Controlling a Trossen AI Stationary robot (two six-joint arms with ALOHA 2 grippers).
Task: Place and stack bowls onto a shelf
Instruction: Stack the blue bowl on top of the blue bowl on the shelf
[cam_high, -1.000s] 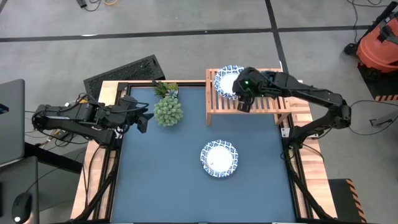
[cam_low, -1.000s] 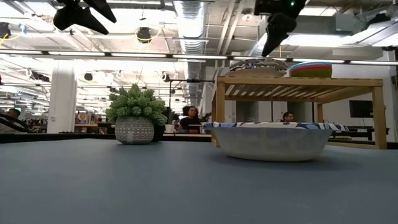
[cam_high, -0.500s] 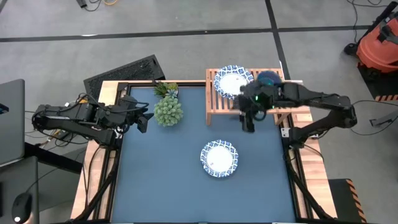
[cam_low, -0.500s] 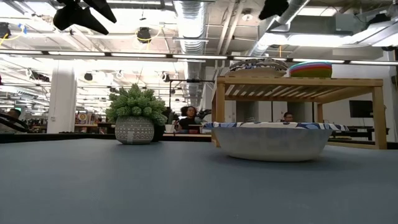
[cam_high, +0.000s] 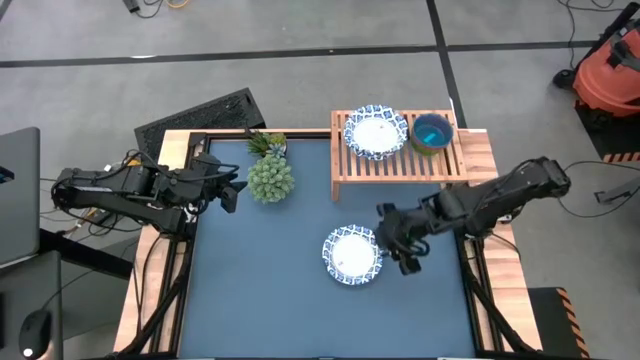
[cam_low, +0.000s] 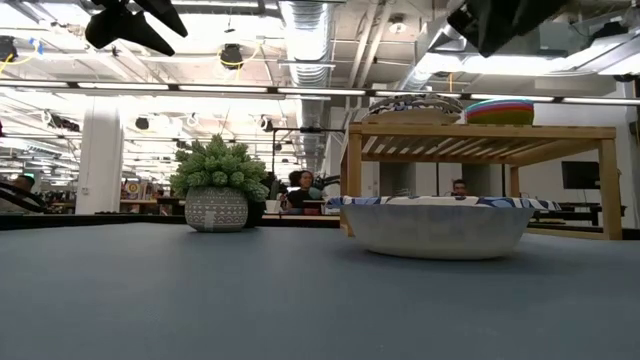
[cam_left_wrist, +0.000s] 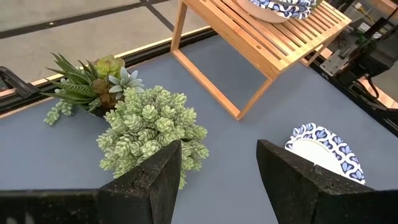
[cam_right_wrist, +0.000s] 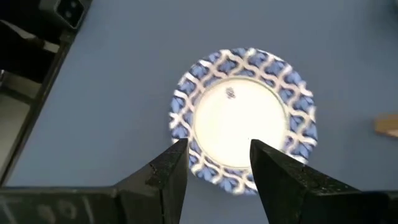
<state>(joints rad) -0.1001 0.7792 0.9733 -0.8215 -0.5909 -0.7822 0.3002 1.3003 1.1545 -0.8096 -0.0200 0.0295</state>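
While the left gripper (cam_high: 230, 192) waits open at frame left beside the plant (cam_high: 270, 178), the right gripper (cam_high: 397, 243) hovers open, holding nothing, just right of the patterned white bowl (cam_high: 352, 254) at worktop (cam_high: 260, 290) centre (another patterned bowl (cam_high: 375, 132) and stacked small bowls (cam_high: 432, 132) occupy the shelf (cam_high: 400, 165), upper right).

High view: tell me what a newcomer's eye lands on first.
A wide white bowl with a blue patterned rim sits alone mid-table, the open right gripper beside it. Behind, the low light-wood slatted shelf carries a matching bowl and a teal-topped stack of small bowls. A spiky green plant stands left.
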